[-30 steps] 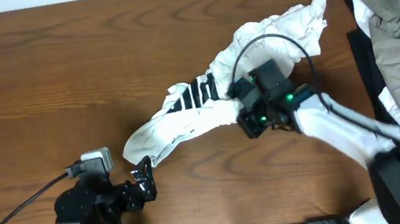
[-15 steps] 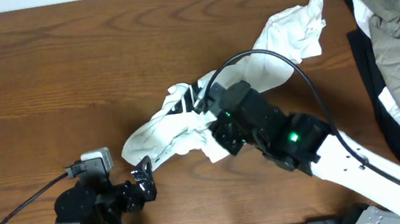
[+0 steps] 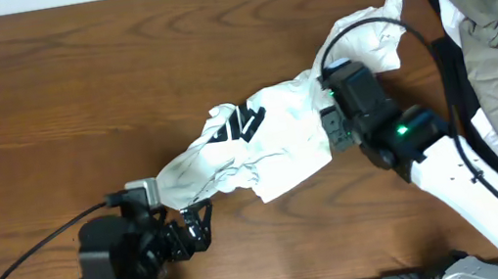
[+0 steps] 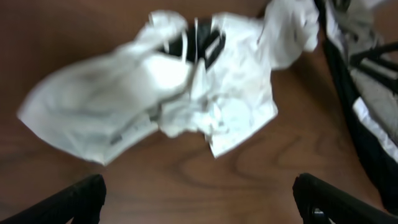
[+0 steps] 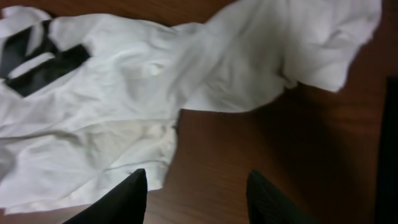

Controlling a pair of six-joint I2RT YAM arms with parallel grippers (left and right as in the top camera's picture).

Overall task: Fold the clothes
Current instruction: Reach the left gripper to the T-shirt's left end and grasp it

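The white T-shirt [image 3: 279, 140] lies crumpled in a diagonal band across the table, its black print [image 3: 241, 121] facing up near its left half. It also shows in the left wrist view [image 4: 186, 93] and the right wrist view [image 5: 155, 81]. My right gripper [image 3: 332, 129] is open and empty, high above the shirt's right-middle part; in its own view [image 5: 196, 199] the left finger is over the shirt's edge and bare wood lies between the fingers. My left gripper [image 3: 198, 228] is open and empty, just in front of the shirt's lower left end, over bare wood [image 4: 199, 205].
A pile of olive-grey and black garments [image 3: 495, 33] lies at the table's right edge and also shows in the left wrist view [image 4: 360, 74]. Bare wooden table [image 3: 55, 99] stretches to the left and back. The right arm's cable arcs over the shirt's upper end.
My right gripper let go of the shirt's middle and drew back to the right. The shirt dropped and spread flatter. My left arm moved forward and right, closer to the shirt's lower left end.
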